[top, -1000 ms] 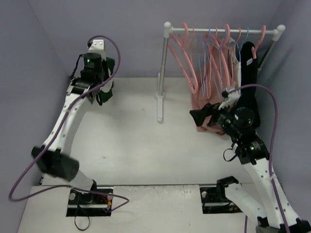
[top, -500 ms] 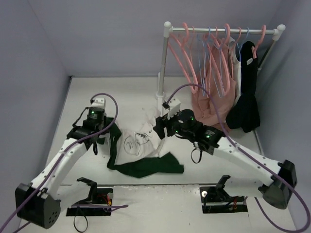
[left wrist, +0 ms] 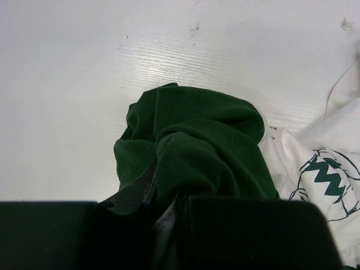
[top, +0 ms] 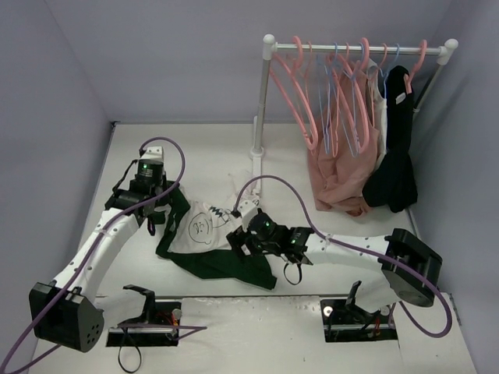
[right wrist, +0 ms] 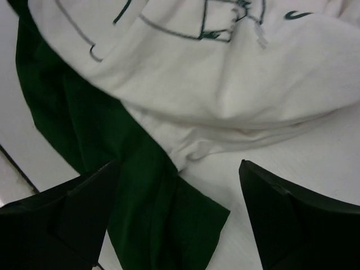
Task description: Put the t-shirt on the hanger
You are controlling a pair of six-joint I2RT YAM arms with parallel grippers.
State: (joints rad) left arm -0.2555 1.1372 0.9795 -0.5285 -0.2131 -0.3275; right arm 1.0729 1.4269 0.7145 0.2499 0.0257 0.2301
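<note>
The t-shirt [top: 204, 227] lies crumpled on the table, cream-white with a dark green sleeve spread toward the near edge. My left gripper [top: 161, 216] is shut on a bunched green sleeve [left wrist: 197, 140] at the shirt's left end; in the left wrist view the gripper [left wrist: 174, 205] has the cloth pinched between its jaws. My right gripper [top: 238, 243] is open and empty, low over the shirt's near right edge. In the right wrist view the gripper [right wrist: 180, 194] straddles the white hem [right wrist: 225, 84] and a green sleeve [right wrist: 140, 191]. Pink hangers [top: 300, 97] hang on the rack.
A white clothes rack [top: 260, 109] stands at the back right, with a salmon-pink garment [top: 339, 171], a black garment [top: 394, 164] and light-blue hangers [top: 343, 101]. Purple walls close in the left and right sides.
A second ago the arms were raised, left at the far left, right by the rack. Now both are low at the shirt. Since half a second ago, my right gripper moved nearer and left.
</note>
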